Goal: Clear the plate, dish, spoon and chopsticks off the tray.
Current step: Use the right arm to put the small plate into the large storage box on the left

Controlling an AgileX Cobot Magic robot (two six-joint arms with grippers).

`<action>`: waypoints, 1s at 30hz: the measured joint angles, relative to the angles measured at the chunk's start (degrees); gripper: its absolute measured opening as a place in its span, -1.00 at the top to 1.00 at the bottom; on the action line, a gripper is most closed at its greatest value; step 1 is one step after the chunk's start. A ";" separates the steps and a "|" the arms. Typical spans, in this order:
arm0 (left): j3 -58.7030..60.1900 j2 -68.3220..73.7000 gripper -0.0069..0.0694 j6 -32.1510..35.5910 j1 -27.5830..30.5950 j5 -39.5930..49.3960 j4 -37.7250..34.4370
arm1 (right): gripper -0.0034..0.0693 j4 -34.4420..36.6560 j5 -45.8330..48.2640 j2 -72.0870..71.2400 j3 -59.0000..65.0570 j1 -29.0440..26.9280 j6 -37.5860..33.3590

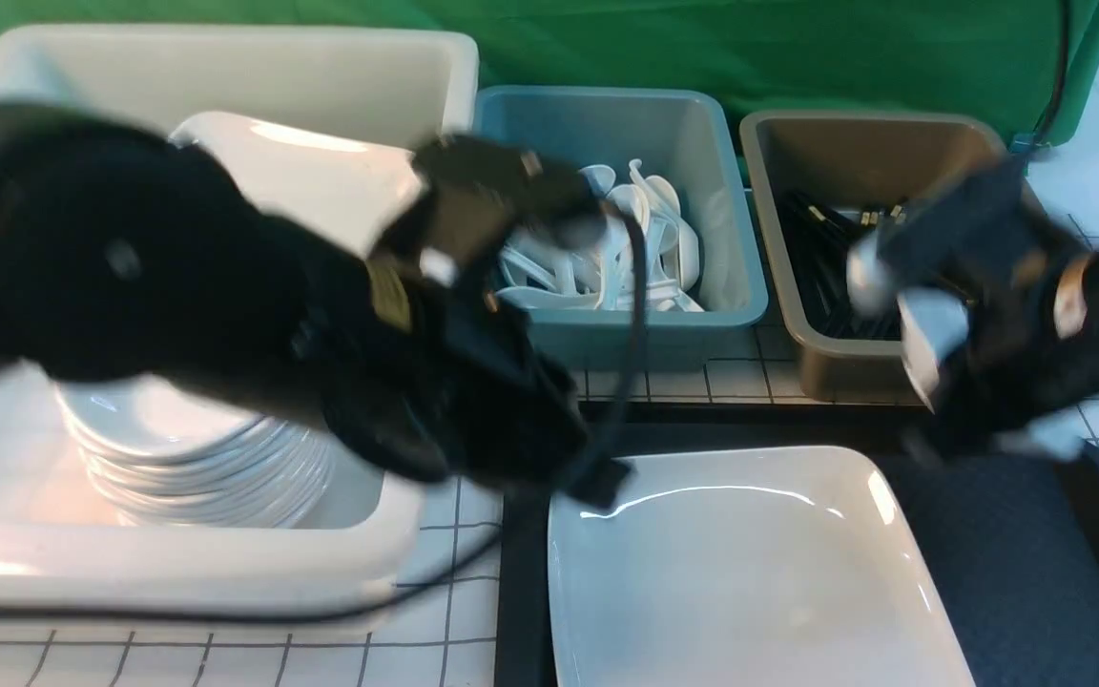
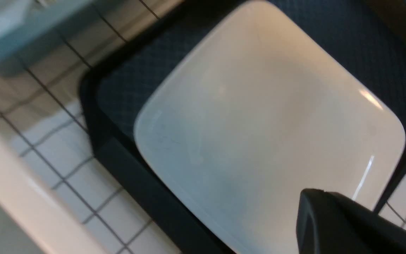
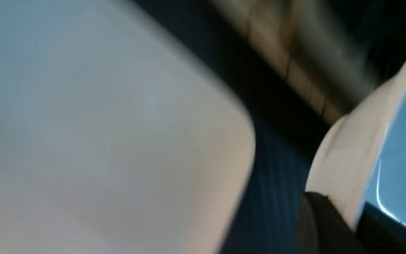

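The large white plate (image 1: 750,572) lies on the black tray (image 1: 998,563); it also shows in the left wrist view (image 2: 259,123) and the right wrist view (image 3: 100,141). My right gripper (image 1: 950,382) is shut on the rim of a small white dish (image 1: 931,329), held above the tray's far right part; the right wrist view shows the dish (image 3: 361,151) pinched between my fingers (image 3: 317,222). My left gripper (image 1: 597,487) hovers over the plate's far left corner, its jaws together and empty (image 2: 330,208). No spoon or chopsticks show on the tray.
A large white bin (image 1: 225,572) at left holds stacked white dishes (image 1: 196,458) and a plate. A blue bin (image 1: 645,324) holds white spoons. A brown bin (image 1: 826,363) holds black chopsticks. The tabletop is white with a grid. Both arms are motion-blurred.
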 joint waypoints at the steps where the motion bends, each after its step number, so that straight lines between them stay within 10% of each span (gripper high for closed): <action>1: -0.73 -0.47 0.82 0.00 1.34 0.54 0.26 | 0.81 2.63 -0.52 -0.72 -2.42 1.01 -0.89; 8: -3.63 -10.08 0.82 -0.25 17.33 6.21 3.88 | 0.81 19.50 -2.32 3.68 -21.62 11.37 -9.64; 21: -3.63 -22.69 0.82 -0.83 49.88 20.30 5.58 | 0.81 21.59 -1.41 31.52 -47.31 26.83 -12.78; 30: -3.63 -22.88 0.82 0.61 54.48 22.34 3.01 | 0.80 21.59 -1.04 43.00 -56.27 29.37 -13.49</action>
